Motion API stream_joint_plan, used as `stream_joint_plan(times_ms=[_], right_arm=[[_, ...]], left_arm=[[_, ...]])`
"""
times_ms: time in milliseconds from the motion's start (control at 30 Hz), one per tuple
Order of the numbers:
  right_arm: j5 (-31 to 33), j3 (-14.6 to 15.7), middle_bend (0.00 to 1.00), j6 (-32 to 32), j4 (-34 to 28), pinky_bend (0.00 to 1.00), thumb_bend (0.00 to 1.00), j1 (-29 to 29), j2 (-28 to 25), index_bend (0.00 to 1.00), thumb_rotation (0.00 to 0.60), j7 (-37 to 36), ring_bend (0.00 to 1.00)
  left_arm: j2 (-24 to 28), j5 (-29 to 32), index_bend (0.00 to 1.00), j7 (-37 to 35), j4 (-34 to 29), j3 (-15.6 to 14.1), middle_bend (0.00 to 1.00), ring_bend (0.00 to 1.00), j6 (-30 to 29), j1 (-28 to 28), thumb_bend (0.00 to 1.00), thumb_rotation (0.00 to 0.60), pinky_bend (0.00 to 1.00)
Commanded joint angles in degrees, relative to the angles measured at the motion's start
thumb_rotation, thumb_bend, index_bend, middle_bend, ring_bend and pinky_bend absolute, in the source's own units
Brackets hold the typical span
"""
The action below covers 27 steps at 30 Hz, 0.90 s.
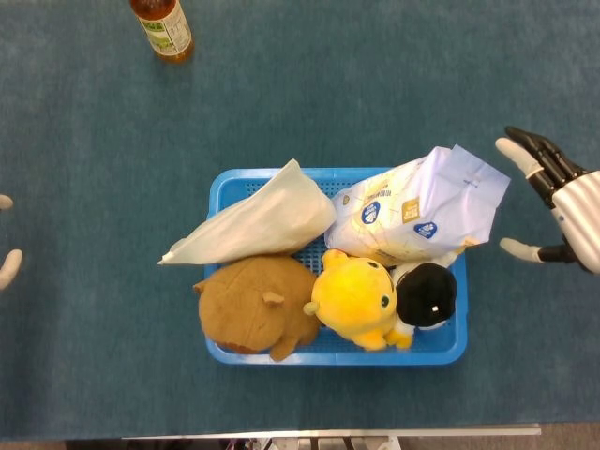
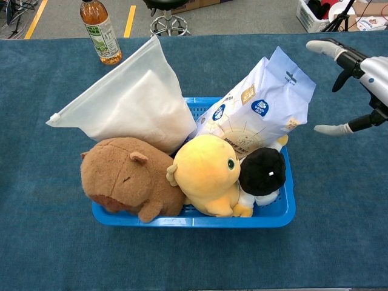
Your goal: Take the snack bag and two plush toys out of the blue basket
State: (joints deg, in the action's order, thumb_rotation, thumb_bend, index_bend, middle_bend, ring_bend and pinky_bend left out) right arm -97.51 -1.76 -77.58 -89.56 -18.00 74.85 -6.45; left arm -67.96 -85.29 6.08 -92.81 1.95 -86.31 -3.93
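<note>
Plainly nothing is out yet: the snack bag (image 2: 262,107) leans in the far right corner of the blue basket (image 2: 280,211), with the brown plush toy (image 2: 126,176) and yellow plush toy (image 2: 205,174) along its near edge. Just beside the bag, the right hand (image 2: 357,73) hovers empty with fingers spread wide, so I judge this the approach. Next it should close on the bag's raised top edge; of the left hand (image 1: 7,251) only fingertips show, state unclear.
</note>
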Motion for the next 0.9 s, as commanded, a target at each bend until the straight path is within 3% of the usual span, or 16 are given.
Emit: stream_joint_plan(times_ms=[33,400,900], right_arm=[[-0.6,-0.5,0.04,-1.3,2.1,0.42,0.00,-0.4,2.0,0.00,0.600,-0.9,0.09],[-2.3,-0.3,0.04,-3.3,7.9,0.41,0.00,-1.7,6.4,0.00,0.600,-3.7,0.09],[-6.3,2.0,0.04,-4.8,15.9,0.41,0.00,-3.8,11.4,0.00,0.600,-6.1,0.09]], left_arm=[[0.0,0.1,0.33,-0.1,0.0,0.0,0.38,0.31,0.0,0.0,0.23,0.600,0.42],[0.1,0.3,0.33,-0.3,0.1,0.0,0.38,0.31,0.1,0.2,0.23,0.600,0.42],[0.0,0.7,0.34,-0.8,0.4,0.0,0.39,0.32,0.3,0.4,0.23,0.600,0.42]])
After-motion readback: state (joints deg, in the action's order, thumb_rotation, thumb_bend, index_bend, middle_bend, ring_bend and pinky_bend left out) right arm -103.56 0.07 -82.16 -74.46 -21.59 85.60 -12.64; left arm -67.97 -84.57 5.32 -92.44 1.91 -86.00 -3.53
